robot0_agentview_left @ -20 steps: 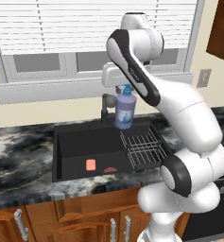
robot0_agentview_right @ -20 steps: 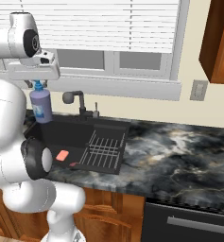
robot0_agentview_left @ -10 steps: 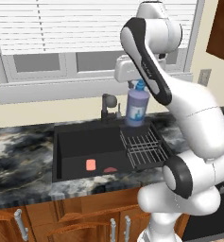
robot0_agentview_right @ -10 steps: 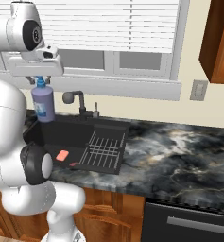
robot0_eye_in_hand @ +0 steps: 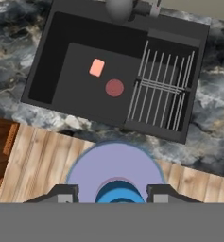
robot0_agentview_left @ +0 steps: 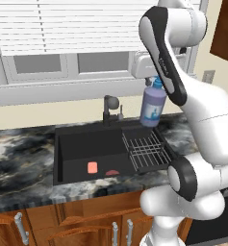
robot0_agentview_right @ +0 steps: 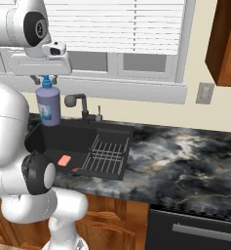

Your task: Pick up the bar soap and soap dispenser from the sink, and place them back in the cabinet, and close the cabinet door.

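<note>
My gripper (robot0_agentview_left: 156, 82) is shut on the pump neck of the blue-purple soap dispenser (robot0_agentview_left: 153, 106), which hangs upright in front of the sink. In the right base view the soap dispenser (robot0_agentview_right: 48, 106) hangs under the gripper (robot0_agentview_right: 46, 79), in front of the window sill. The hand view looks down past the gripper (robot0_eye_in_hand: 112, 194) and the soap dispenser's top (robot0_eye_in_hand: 114, 168). The salmon-pink bar soap (robot0_agentview_left: 92, 167) (robot0_agentview_right: 64, 159) (robot0_eye_in_hand: 97, 67) lies flat on the floor of the black sink (robot0_agentview_left: 86, 130) (robot0_agentview_right: 112, 128) (robot0_eye_in_hand: 61, 21). The reddish-brown cabinet (robot0_agentview_left: 226, 29) (robot0_agentview_right: 224, 44) hangs at the upper right; its door cannot be told apart.
A darker red round piece (robot0_agentview_left: 112, 172) (robot0_eye_in_hand: 114, 88) lies beside the bar soap. The black faucet (robot0_agentview_left: 109, 106) (robot0_agentview_right: 78, 102) stands behind the basin. A wall outlet (robot0_agentview_right: 202, 93) sits right of the window. Marbled counter (robot0_agentview_right: 185, 156) stretches right of the sink.
The arm has swung to the right with the soap dispenser in its grip, carrying it across in front of the sink. The bar soap has stayed put.
</note>
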Tool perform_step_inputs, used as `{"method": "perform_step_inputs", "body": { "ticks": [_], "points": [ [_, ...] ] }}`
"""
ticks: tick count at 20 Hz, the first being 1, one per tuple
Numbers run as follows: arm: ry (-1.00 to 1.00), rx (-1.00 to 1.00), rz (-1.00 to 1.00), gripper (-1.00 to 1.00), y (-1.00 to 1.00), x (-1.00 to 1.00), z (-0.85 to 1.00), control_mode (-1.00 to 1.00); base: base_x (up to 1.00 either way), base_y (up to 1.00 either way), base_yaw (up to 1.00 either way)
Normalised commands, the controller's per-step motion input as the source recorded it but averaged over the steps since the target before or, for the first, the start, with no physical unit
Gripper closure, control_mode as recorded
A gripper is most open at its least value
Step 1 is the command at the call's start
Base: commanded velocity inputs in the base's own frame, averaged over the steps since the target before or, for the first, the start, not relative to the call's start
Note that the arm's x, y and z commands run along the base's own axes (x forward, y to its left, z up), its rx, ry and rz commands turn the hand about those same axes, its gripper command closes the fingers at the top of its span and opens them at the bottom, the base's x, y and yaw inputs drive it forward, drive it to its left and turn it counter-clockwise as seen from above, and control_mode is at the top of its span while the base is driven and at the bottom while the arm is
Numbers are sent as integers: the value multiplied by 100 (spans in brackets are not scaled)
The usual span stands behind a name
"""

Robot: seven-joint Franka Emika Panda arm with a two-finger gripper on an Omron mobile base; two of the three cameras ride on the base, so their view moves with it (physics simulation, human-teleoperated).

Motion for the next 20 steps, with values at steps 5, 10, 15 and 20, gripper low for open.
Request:
{"method": "perform_step_inputs", "body": {
  "ticks": [5, 10, 15, 20],
  "points": [
    [0, 0, 0, 100, -27, -23, 16, -100, 0, 0, 0],
    [0, 0, 0, 100, -21, -14, 12, -100, 0, 0, 0],
    [0, 0, 0, 100, -23, -16, 5, -100, 0, 0, 0],
    [0, 0, 0, 100, -20, -5, 2, -100, 0, 0, 0]
  ]
}}
